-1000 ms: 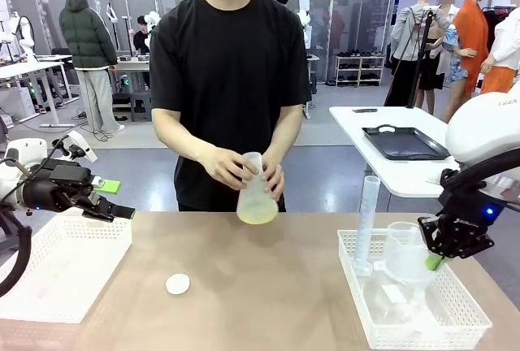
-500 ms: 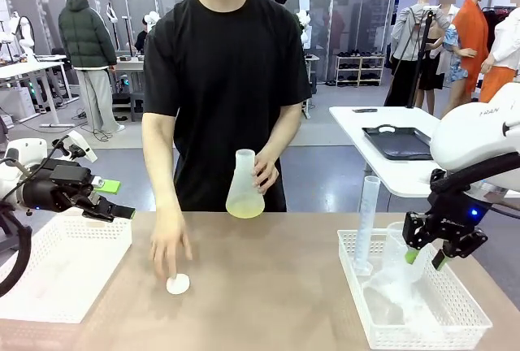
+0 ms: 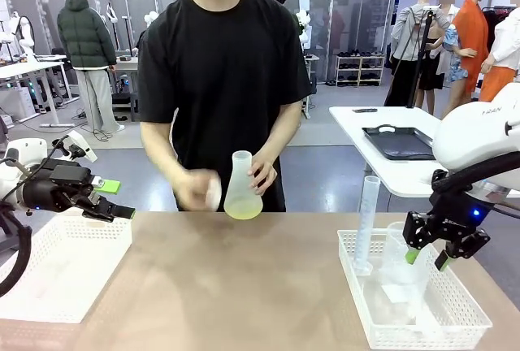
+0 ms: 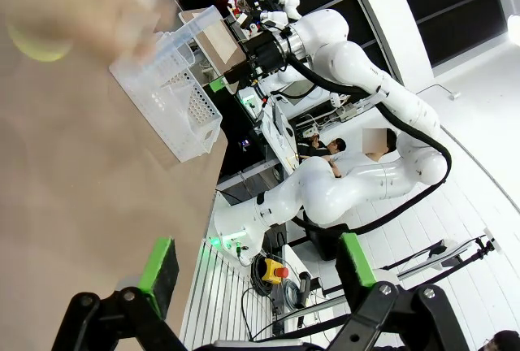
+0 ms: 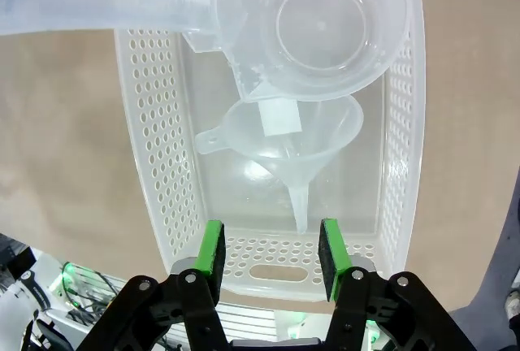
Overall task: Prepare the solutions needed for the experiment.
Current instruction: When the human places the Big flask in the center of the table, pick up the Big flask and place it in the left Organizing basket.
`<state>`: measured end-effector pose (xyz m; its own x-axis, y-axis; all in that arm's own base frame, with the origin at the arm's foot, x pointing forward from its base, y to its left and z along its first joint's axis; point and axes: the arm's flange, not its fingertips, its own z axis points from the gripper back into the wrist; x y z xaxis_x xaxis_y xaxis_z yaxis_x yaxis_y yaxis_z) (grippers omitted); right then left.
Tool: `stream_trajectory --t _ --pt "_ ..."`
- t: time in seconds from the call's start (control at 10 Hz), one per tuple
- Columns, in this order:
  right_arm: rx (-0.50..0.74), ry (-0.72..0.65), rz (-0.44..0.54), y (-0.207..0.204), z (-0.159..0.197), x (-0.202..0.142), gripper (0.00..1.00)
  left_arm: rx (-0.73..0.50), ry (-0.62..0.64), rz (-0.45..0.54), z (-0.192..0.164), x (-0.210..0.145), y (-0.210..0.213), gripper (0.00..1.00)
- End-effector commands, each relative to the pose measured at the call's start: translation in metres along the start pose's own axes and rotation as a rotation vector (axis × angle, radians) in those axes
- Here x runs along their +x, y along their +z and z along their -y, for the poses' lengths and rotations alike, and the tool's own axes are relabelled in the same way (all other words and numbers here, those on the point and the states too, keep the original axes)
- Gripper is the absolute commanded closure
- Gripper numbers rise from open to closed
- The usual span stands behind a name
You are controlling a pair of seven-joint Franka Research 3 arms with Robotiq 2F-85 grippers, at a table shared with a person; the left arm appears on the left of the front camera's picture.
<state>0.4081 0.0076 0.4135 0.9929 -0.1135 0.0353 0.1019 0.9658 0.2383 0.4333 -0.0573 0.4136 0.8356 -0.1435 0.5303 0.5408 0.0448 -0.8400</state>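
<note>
Bright, even indoor light; soft shadows; person's hand (image 3: 199,190) blurred.

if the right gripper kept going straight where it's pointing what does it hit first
Most likely the clear funnel lying in the white basket: its spout points back toward the open right gripper. Depth is unclear, so the basket floor could come first.
</note>
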Motion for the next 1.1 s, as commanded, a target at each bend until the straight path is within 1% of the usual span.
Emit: stream_trajectory --t 0.0,0.4,0.5,0.6,0.7,0.8,0.9,1.0 --pt "-0.002 0.002 -0.003 0.002 0.0 -0.002 0.41 0.001 -0.007 -0.002 0.001 0.003 0.0 0.0" --pt "0.0 0.0 0.0 0.0 0.0 0.0 0.41 0.001 -0.007 -0.002 0.001 0.003 0.0 0.0" --pt "0.096 0.036 0.055 0.016 -0.009 -0.026 0.41 0.001 -0.007 -0.002 0.001 0.003 0.0 0.0" --pt "0.21 0.077 0.067 0.024 -0.019 -0.04 0.41 0.001 -0.007 -0.002 0.001 0.003 0.0 0.0" --pt "0.328 0.091 0.067 0.029 -0.029 -0.048 0.41 0.001 -0.007 -0.002 0.001 0.003 0.0 0.0" --pt "0.411 0.097 0.094 0.037 -0.034 -0.053 0.41 0.001 -0.007 -0.002 0.001 0.003 0.0 0.0" --pt "0.482 0.128 0.05 0.04 -0.037 -0.056 0.41 0.001 -0.007 -0.002 0.001 0.003 0.0 0.0" --pt "0.573 0.162 0.048 0.04 -0.039 -0.054 0.41 0.001 -0.007 -0.002 0.001 0.003 0.0 0.0"
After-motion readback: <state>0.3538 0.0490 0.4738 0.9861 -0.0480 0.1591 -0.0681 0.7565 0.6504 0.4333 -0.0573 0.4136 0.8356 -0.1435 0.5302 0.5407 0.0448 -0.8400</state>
